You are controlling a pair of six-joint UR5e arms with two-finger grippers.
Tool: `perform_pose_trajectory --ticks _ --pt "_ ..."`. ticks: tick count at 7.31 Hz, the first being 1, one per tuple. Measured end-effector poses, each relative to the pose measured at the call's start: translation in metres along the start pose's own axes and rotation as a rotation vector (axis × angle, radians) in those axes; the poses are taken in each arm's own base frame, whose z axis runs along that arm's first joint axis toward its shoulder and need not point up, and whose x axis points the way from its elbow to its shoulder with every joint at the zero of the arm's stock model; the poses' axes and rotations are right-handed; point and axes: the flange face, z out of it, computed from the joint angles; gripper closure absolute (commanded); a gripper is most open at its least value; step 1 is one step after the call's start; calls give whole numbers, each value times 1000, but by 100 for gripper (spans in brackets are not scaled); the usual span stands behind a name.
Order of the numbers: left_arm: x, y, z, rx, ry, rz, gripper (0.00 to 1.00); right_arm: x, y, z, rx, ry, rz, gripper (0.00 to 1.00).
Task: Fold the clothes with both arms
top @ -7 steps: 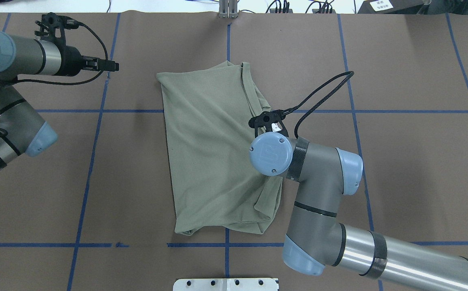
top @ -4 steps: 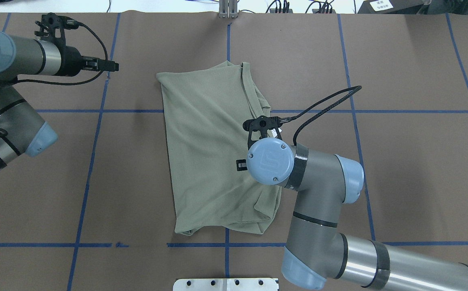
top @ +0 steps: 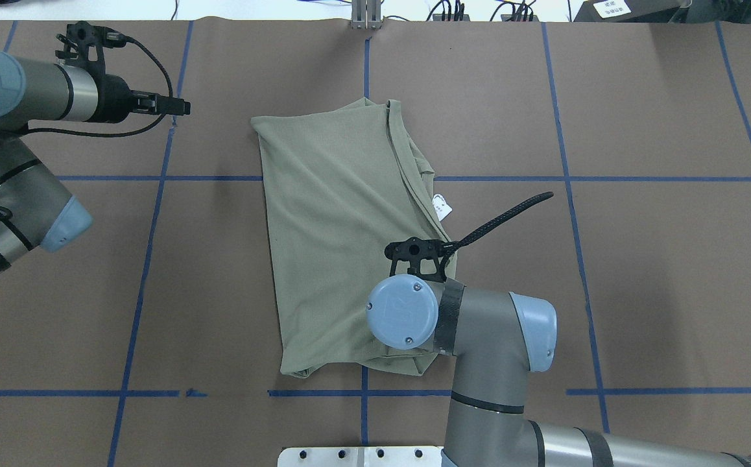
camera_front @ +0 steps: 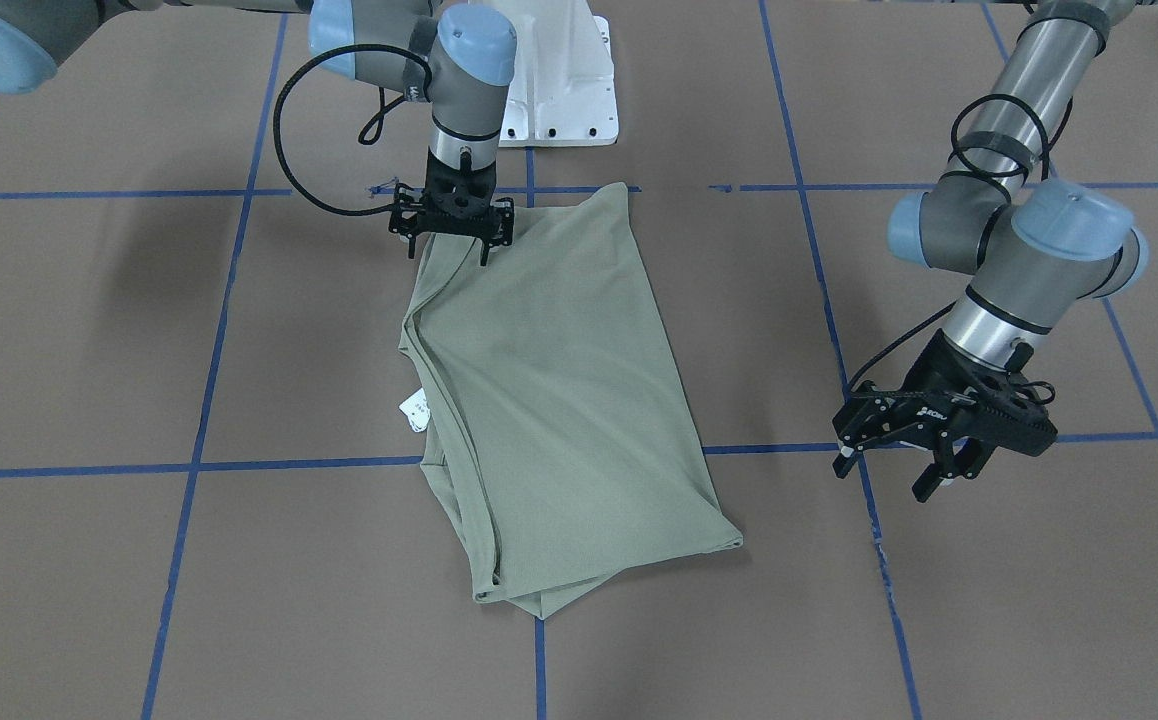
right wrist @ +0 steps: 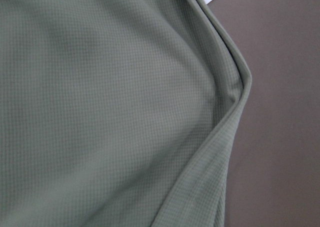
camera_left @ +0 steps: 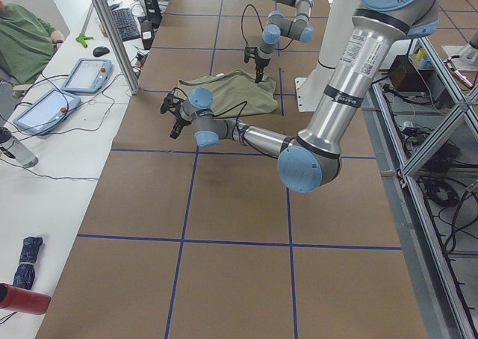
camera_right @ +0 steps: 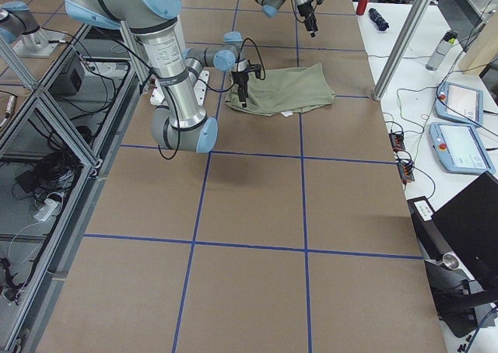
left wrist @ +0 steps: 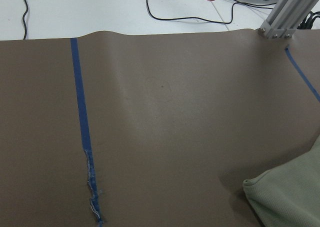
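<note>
Fingers apart, my right gripper [camera_front: 447, 242] hangs over the near right corner of the green shirt [top: 336, 233], lying long near to far on the table [top: 641, 292]; my left gripper [camera_front: 884, 472], apart too, sits far left.

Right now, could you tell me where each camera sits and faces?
Front-facing: across the table, facing the robot, steeply down; shirt, right gripper, left gripper.
Overhead: behind the robot, looking forward and down; left arm left, right arm right.
Exterior left: table's left end, looking along it; left arm near.
Exterior right: opposite end; right arm near.
Left wrist: bare table, shirt corner; no robot parts.
Right wrist: close on shirt fabric; likewise.
Shared: front-facing and overhead both show the white tag.
</note>
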Motion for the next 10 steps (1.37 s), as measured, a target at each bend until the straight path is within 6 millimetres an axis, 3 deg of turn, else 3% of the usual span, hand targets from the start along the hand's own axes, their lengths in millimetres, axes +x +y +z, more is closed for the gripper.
perform_pose_trajectory --ticks 3,6,8,9,10 --pt "0 0 0 0 -1 0 0 6 5 4 -14 68 -30 0" --pt "1 -1 0 0 1 0 0 35 3 14 -11 147 -52 0" --pt "1 0 0 0 2 1 0 66 7 1 -11 154 -78 3" --pt "2 1 1 -1 3 2 0 66 8 -9 -3 123 -72 7" --pt "3 1 1 -3 4 2 0 52 8 -20 12 63 -47 12"
